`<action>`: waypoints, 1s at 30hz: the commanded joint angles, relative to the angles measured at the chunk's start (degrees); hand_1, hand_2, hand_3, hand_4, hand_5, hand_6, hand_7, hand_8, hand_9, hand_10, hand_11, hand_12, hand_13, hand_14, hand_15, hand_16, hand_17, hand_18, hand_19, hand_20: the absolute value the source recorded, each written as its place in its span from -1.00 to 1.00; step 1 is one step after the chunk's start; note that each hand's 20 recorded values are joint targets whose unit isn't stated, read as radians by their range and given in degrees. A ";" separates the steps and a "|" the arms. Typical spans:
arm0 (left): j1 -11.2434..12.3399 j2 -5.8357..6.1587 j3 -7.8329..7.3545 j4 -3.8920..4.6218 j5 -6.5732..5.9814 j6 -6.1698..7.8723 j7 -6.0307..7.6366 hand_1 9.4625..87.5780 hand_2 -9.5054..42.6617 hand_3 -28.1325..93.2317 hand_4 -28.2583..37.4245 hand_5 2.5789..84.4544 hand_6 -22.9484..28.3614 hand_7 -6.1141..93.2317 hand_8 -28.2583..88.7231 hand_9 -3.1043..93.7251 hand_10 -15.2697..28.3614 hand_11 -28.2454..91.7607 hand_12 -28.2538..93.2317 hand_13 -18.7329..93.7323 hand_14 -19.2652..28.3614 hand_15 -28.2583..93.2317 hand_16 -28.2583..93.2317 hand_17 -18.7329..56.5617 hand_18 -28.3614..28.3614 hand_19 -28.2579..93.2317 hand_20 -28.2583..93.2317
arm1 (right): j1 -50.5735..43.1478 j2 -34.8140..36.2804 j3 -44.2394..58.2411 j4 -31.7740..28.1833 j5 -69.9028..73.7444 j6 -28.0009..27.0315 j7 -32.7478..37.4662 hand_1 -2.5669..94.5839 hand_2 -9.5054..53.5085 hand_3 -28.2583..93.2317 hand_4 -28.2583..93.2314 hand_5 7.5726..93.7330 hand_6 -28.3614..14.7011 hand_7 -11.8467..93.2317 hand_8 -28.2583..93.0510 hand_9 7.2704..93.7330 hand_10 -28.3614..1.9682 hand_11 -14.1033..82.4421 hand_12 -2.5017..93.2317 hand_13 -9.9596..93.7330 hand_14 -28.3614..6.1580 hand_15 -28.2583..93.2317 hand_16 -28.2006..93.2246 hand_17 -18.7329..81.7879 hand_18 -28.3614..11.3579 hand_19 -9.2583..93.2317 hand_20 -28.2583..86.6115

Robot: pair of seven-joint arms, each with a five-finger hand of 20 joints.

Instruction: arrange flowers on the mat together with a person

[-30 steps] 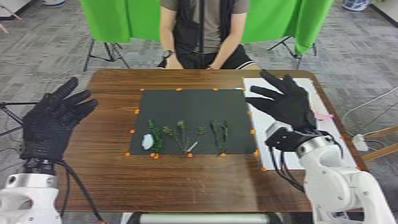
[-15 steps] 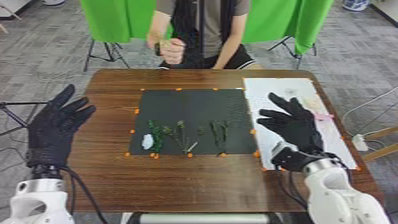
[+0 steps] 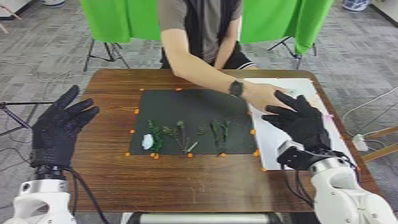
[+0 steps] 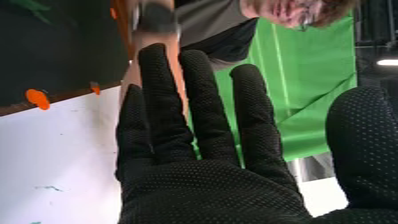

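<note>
Though some aslant, flower stems [image 3: 183,137] lengthwise toward robot.

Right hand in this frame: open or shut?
Open. In the right wrist view, the right hand's fingers are straight, and the thumb stands well apart from them.

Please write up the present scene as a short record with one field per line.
mat: dark, flat rectangular mat, edged with orange markers
on the mat: thin green plant stems and a small white oval piece, along the near side
beside the mat: white rectangular sheet, on the right
person's bare hand: over the sheet's far part, close to the right hand; contact unclear
right hand: black-gloved, open, above the sheet
left hand: black-gloved, open, left of the mat
</note>
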 commanded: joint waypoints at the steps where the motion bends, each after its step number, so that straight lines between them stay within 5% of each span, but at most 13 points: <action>1: -0.15 0.12 0.66 0.14 -0.15 0.12 -0.43 -0.70 -0.38 0.72 -1.00 -0.12 0.20 -0.79 -0.63 -0.12 0.58 -0.17 -0.34 -0.13 0.92 0.27 -0.64 -0.63 0.95 0.43 -0.29 | 0.49 -0.12 -0.68 0.11 -0.37 -0.30 0.21 -0.60 -0.32 0.62 -0.97 -0.13 0.36 -0.50 -0.76 0.04 -0.17 -0.38 -0.66 -0.02 -0.40 0.10 -0.32 -0.54 -0.46 -0.04 -0.16; 19: -0.49 0.62 1.33 0.06 -0.33 0.49 -0.50 -0.70 -0.39 0.73 -0.99 -0.12 0.21 -0.78 -0.63 -0.12 0.58 -0.17 -0.34 -0.13 0.92 0.28 -0.64 -0.63 0.94 0.42 -0.27 | 0.50 -0.04 -1.06 -0.10 -0.48 0.72 0.69 -0.59 -0.36 0.59 -0.98 -0.12 0.35 -0.50 -0.76 0.06 -0.17 -0.37 -0.65 -0.01 -0.38 0.10 -0.32 -0.54 -0.46 -0.04 -0.15; 30: -0.71 0.11 1.23 0.04 0.01 0.27 -1.70 -0.69 -0.38 0.72 -0.99 -0.12 0.23 -0.78 -0.62 -0.12 0.59 -0.16 -0.34 -0.13 0.92 0.28 -0.64 -0.63 0.94 0.41 -0.27 | 0.22 -0.14 -0.94 -0.19 -0.21 0.75 1.00 -0.60 -0.39 0.59 -0.97 -0.11 0.35 -0.50 -0.76 0.06 -0.17 -0.37 -0.65 -0.01 -0.37 0.11 -0.32 -0.54 -0.47 -0.03 -0.15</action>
